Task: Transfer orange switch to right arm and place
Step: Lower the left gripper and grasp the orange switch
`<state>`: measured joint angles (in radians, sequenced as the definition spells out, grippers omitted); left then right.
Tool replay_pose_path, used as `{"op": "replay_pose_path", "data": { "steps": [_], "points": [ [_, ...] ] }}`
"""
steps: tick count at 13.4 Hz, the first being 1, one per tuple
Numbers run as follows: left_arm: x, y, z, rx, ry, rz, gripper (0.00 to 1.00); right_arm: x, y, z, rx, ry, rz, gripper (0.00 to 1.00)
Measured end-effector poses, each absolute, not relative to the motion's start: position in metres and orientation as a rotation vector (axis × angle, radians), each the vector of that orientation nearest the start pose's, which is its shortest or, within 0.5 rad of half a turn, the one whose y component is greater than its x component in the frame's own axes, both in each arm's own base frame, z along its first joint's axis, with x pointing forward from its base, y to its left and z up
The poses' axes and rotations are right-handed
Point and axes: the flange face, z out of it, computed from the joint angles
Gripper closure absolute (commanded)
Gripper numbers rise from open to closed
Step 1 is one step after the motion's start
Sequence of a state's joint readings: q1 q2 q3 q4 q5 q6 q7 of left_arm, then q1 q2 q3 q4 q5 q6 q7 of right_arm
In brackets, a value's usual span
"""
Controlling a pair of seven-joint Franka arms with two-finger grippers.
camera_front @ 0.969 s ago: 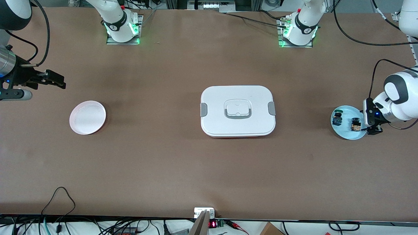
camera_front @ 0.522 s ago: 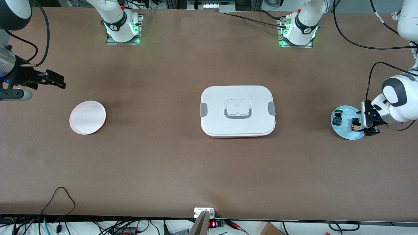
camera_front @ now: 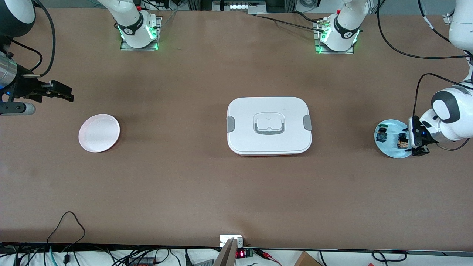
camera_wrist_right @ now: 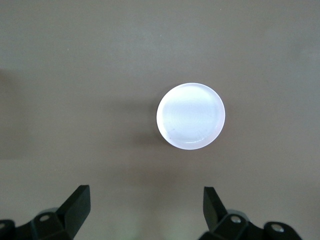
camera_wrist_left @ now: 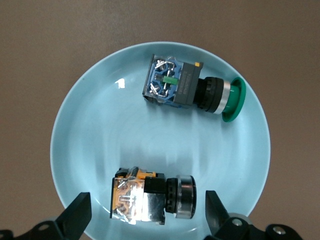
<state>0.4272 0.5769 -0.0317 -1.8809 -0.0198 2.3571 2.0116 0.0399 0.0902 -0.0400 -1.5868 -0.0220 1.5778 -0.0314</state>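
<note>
Brown and flat, the table point(camera_front: 184, 184) filled almost the whole front view, with cables along its edges and your two arm bases up at twelve o'clock. You had hardly started the job. The orange switch point(camera_front: 401, 141) lay on its side in the light blue plate point(camera_front: 391, 151), out at three o'clock on the table, at the left arm's end. The green and blue switch point(camera_front: 381, 134) lay in the same plate, near it but not touching. Your left gripper point(camera_front: 417, 142) hung low over the plate's edge, just beside the orange switch, with its fingers spread wide and nothing between them. In the left wrist view the orange switch point(camera_wrist_left: 152, 195) sat right between the two finger tips, so I think your next move was to go down and pinch it. Your right gripper point(camera_front: 61, 91) waited up in the air at nine o'clock, above the table near the pink plate point(camera_front: 99, 132), also wide open and holding nothing. All the rest was left to do: pick up, hand over, and put down, maybe on that pink plate. A big white box with a lid point(camera_front: 269, 125) sat in the middle of the table.
</note>
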Motion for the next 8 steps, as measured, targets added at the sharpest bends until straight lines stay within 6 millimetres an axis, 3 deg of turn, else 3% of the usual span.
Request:
{"op": "replay_pose_path", "data": {
  "steps": [2, 4, 6, 7, 8],
  "points": [
    [0.577, 0.242, 0.188, -2.264, 2.324, 0.010, 0.00, 0.578, -0.002, 0.567, -3.161, -0.051, 0.155, 0.00],
    [0.577, 0.243, 0.181, -2.260, 2.314, 0.004, 0.08, 0.578, -0.003, 0.568, -3.162, -0.046, 0.151, 0.00],
    [0.577, 0.245, 0.176, -2.263, 2.308, 0.001, 0.46, 0.578, -0.004, 0.569, -3.162, -0.044, 0.148, 0.00],
    [0.576, 0.246, 0.175, -2.265, 2.306, 0.001, 0.71, 0.578, -0.004, 0.569, -3.162, -0.044, 0.147, 0.00],
    [0.576, 0.246, 0.175, -2.264, 2.306, 0.000, 0.87, 0.578, -0.004, 0.569, -3.162, -0.044, 0.146, 0.00]
  ]
}}
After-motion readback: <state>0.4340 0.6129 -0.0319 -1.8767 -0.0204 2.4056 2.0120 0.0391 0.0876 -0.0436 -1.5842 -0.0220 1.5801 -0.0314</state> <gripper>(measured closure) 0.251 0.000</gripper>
